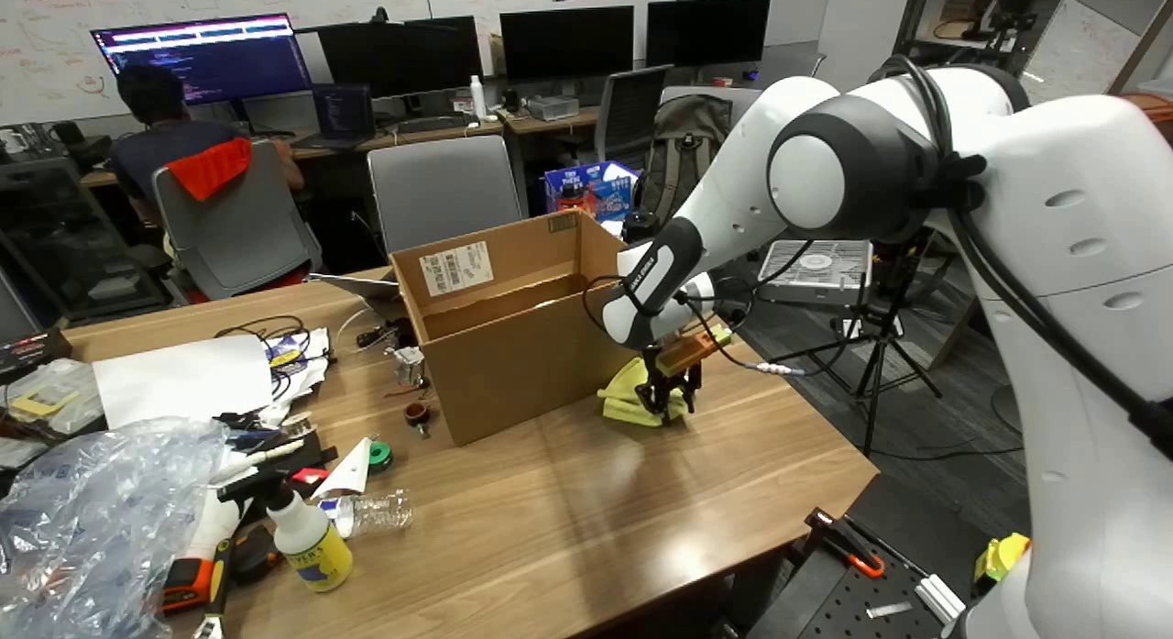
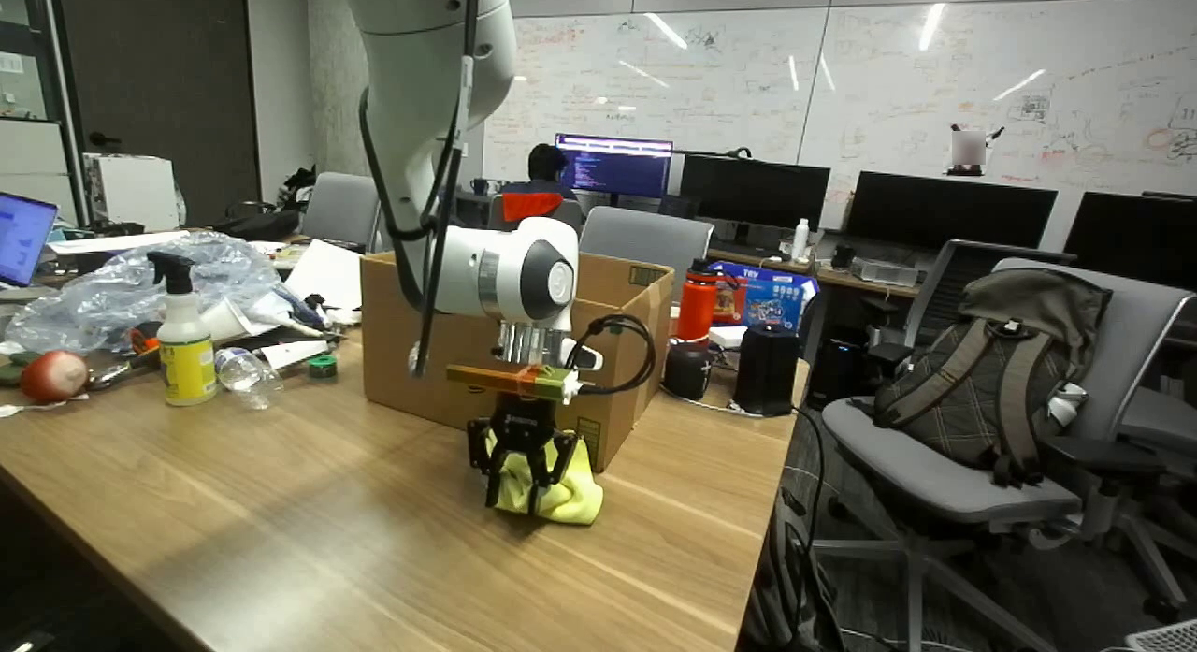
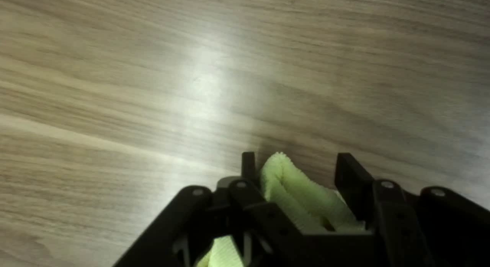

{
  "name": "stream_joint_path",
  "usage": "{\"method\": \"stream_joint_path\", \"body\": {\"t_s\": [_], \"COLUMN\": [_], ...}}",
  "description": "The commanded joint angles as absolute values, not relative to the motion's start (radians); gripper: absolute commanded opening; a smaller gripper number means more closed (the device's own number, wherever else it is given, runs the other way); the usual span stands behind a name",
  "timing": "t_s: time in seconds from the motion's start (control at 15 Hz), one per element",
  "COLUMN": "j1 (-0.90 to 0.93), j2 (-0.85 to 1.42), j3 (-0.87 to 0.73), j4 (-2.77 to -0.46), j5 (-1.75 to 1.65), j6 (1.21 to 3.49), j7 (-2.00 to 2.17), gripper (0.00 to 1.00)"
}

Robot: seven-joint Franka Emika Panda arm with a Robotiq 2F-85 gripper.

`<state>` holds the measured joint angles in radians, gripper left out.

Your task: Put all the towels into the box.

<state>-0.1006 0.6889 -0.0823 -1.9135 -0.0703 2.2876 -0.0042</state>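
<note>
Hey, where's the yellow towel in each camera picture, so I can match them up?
In an exterior view: towel below and right of centre, beside the box.
In an exterior view: towel below centre, slightly left.
Wrist view: towel along the bottom, mostly right of centre.
Shared landmark: the gripper, at the towel in all three views.
</note>
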Motion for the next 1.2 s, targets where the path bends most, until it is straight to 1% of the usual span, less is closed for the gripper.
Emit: {"method": "stream_joint_path", "body": {"t_s": [0.0, 0.2, 0.27, 0.8, 1.13], "j1": [-0.108, -0.106, -0.106, -0.090, -0.047], "j2": [0.681, 0.675, 0.672, 0.619, 0.480], "j3": [-0.077, -0.080, -0.080, -0.099, -0.130], "j4": [-1.896, -1.895, -1.896, -1.921, -1.965], "j5": [-0.057, -0.056, -0.056, -0.065, -0.106], "j6": [2.277, 2.283, 2.285, 2.317, 2.326], "j7": [-0.021, -0.013, -0.013, 0.039, 0.120], "gripper": [0.27, 0.04, 0.00, 0.02, 0.02]}}
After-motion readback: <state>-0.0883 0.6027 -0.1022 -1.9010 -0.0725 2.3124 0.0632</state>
